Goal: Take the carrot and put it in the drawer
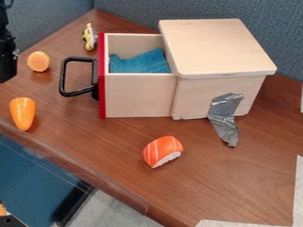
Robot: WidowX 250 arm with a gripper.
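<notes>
hand [7, 60] seemingly upper left, the carrot [22, 113] glossy, orange, tapered.

Four small toys lie on one brown table [237, 195]: one carrot [22, 114], one round orange piece [38, 61], one piece of sushi [162, 151] and one yellow and white toy [89, 37]. That makes three mainly orange toys and one mainly yellow. There is one wooden box [216, 48] with one drawer [139, 95]. The drawer has one red front [102, 88] and one black handle [75, 93], and one blue cloth [142, 63] lies inside it. One piece of silver tape [225, 115] is stuck to the side of the box, and one black robot arm [7, 55] shows at the left edge
</notes>
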